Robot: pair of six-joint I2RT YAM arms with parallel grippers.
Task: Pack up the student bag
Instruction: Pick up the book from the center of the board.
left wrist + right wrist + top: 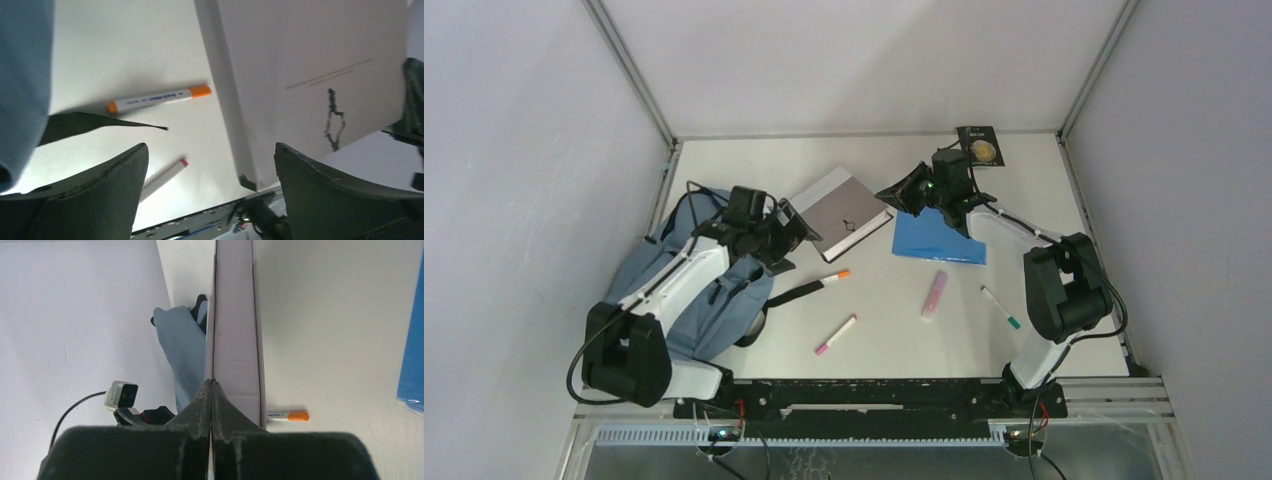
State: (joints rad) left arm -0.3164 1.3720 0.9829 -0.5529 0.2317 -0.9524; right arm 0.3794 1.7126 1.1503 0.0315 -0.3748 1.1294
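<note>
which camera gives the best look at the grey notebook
Top external: it is the only view where the whole grey notebook shows, all four edges in frame. Left wrist gives a close, cropped look at its cover with a dark scribble. Right wrist sees it edge-on, as a narrow strip.
</note>
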